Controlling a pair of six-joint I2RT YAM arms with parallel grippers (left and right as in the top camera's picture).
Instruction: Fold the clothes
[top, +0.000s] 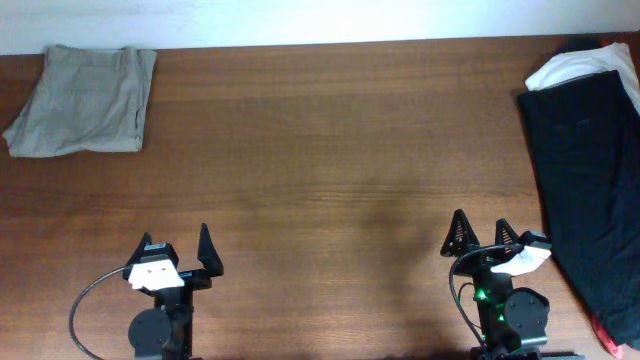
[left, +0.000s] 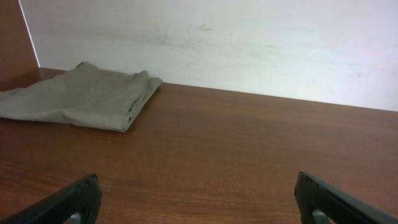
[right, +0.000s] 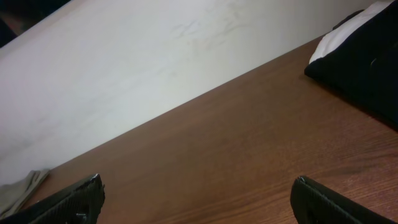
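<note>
A large black garment (top: 590, 190) lies along the table's right edge; it also shows at the right of the right wrist view (right: 367, 62). A white garment (top: 580, 65) sticks out above it, and a red one (top: 607, 338) peeks out at its near end. A folded khaki-beige garment (top: 85, 100) lies at the far left corner; it also shows in the left wrist view (left: 87, 96). My left gripper (top: 178, 246) is open and empty near the front edge. My right gripper (top: 482, 228) is open and empty, left of the black garment and apart from it.
The brown wooden table (top: 330, 170) ends at a white wall (left: 249, 43) at the back. The black garment hangs over the table's right edge.
</note>
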